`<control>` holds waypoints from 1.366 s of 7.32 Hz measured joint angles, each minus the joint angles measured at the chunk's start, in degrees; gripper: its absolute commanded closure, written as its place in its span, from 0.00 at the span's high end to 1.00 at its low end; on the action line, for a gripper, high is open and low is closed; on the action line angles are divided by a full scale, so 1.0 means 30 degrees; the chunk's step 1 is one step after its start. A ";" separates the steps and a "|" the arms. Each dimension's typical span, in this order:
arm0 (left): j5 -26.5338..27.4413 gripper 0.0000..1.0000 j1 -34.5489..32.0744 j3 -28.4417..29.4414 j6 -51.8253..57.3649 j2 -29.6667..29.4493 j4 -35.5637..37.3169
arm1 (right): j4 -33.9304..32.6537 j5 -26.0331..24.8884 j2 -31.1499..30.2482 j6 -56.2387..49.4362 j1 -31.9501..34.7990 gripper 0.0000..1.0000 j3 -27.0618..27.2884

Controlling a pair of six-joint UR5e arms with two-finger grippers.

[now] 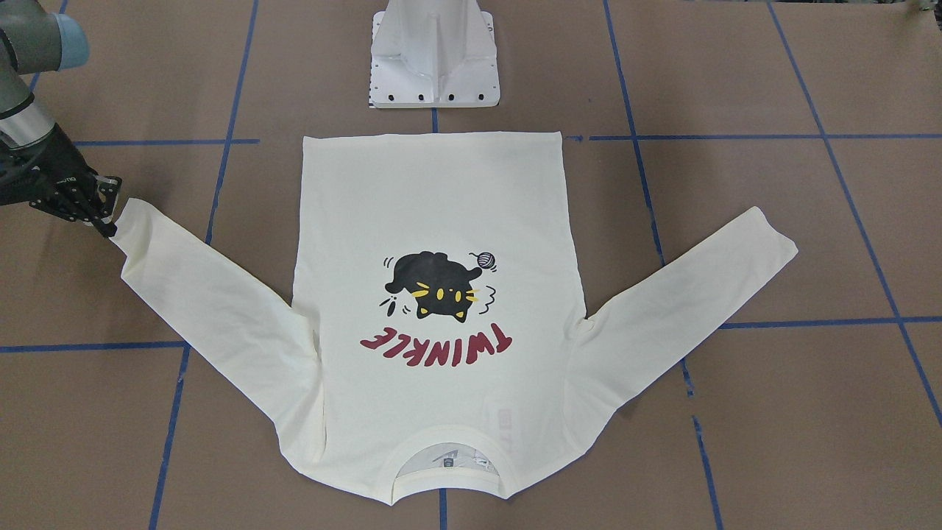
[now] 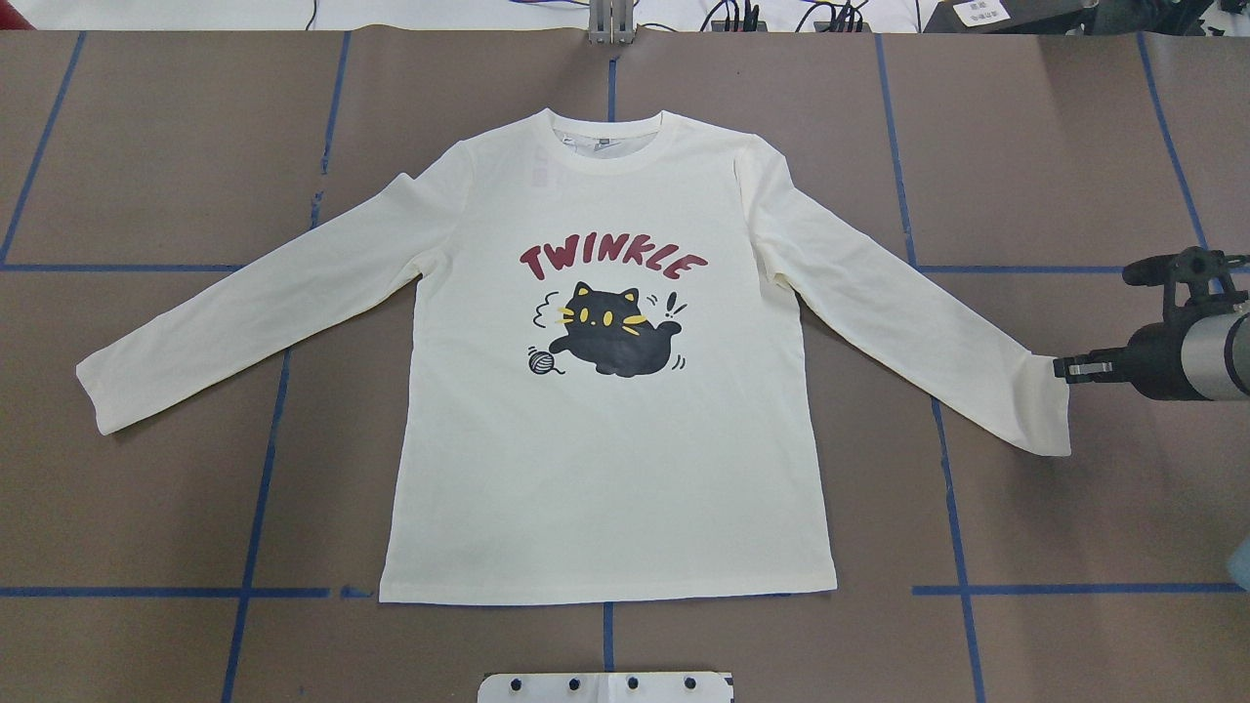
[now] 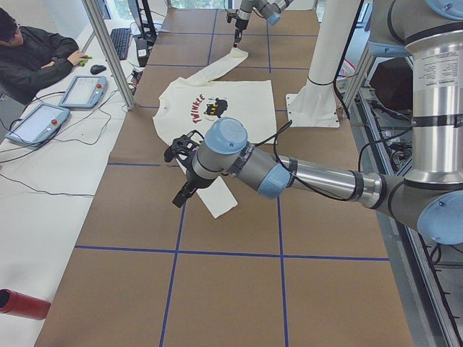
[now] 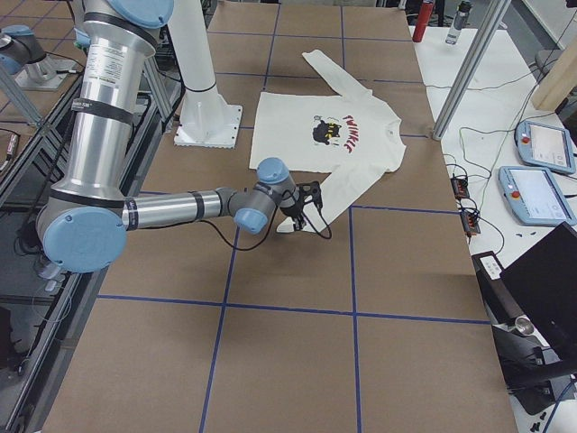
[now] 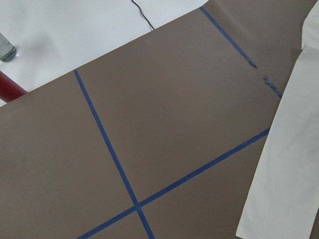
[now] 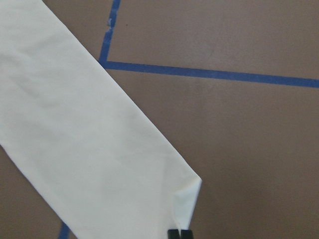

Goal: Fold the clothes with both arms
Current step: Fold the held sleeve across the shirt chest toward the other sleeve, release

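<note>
Now, T-shirt [image 2: 605, 469] flat on table [image 2: 146, 508], print up, right gripper [image 2: 1060, 368] pinched together on right cuff, left gripper [image 3: 181, 196] near left cuff, wide open.

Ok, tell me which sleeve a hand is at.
The sleeve on the robot's right: the right hand grips its cuff corner. The other sleeve lies untouched.

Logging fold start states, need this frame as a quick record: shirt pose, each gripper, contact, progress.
shirt: T-shirt flat, print up, both sleeves spread
right gripper: at the cuff on the robot's right, fingertips together on its lifted corner
left gripper: near the other cuff, not touching it; wide open
fold: not begun
</note>
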 measured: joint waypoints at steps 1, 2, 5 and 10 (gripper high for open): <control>0.0001 1.00 -0.0005 0.0007 -0.0023 0.0001 0.0006 | -0.3432 -0.0077 0.1982 0.0046 0.0131 0.00 0.0967; 0.0001 1.00 -0.0009 0.0019 -0.0041 0.0000 0.0009 | -0.6758 -0.0151 0.4476 0.0103 0.0242 0.00 0.1320; 0.0001 1.00 -0.0049 0.0106 -0.0076 0.0024 0.0031 | -1.5253 -0.0677 1.3421 0.0287 0.0484 0.00 0.0071; 0.0030 1.00 -0.0228 0.0254 -0.0133 0.0009 0.0049 | -1.3317 -0.3453 2.5691 0.1811 -0.0863 0.00 -1.2078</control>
